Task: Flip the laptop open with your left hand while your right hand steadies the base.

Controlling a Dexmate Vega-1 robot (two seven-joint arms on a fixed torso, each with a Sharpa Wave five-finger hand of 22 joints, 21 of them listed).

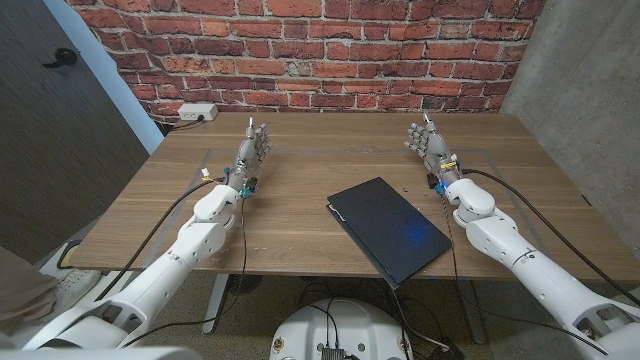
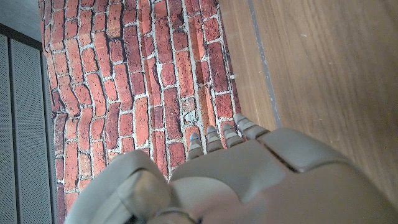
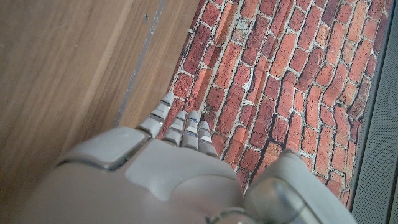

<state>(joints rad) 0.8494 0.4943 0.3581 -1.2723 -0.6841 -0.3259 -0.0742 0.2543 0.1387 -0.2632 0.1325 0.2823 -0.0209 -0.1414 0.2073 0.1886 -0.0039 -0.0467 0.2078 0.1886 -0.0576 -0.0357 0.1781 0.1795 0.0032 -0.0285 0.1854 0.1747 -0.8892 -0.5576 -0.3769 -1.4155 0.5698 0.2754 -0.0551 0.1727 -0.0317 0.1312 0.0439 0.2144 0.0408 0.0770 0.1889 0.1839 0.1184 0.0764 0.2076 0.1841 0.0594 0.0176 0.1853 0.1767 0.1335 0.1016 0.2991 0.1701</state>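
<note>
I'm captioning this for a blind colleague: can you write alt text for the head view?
A closed dark rectangular laptop lies askew on a wooden table, untouched, with the robot's left hand and right hand held apart on either side, fingers pointing at a red brick wall.

- Wooden table: brown plank top across the middle of the head view, its far edge against the brick wall.
- Laptop: dark, lid closed, lying flat and turned at an angle, right of centre, one corner just past the near edge.
- Thin pale line: marked across the far part of the top.
</note>
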